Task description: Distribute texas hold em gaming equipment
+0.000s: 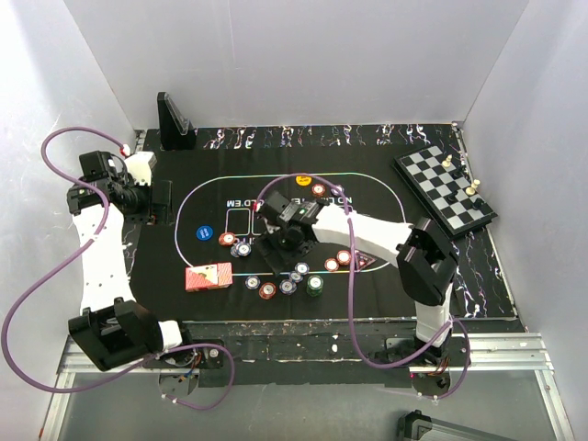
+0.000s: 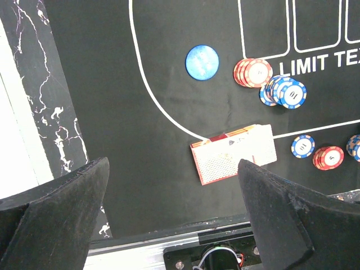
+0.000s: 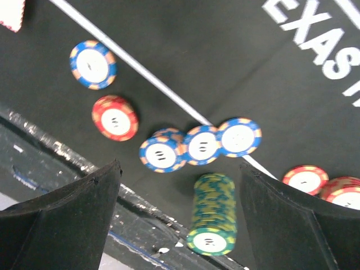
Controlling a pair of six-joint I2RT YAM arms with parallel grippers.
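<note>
Seen from above, the right gripper [image 1: 280,241] hangs over the middle of the black mat [image 1: 220,184]. The chips near it are in plain sight. The left gripper [image 1: 158,200] sits at the left side, well apart from the playing cards [image 1: 209,276]. The yellow button [image 1: 304,181] is too small to make out well.

In the left wrist view, the left jaws stand wide apart with nothing in them. The cards lie in a neat block near the mat's front edge. A clumsy grab could spread them or push them off. Some chips at the right are cut off.

In the right wrist view, the right jaws are spread wide too and hold nothing. A tall green chip stack [image 3: 212,216] stands between them, close to the front edge. One bump could tip it, and chips could roll off the table. I cannot tell how high the jaws are above it. Three blue chips [image 3: 199,145] touch each other just behind it. The picture is blurry.
</note>
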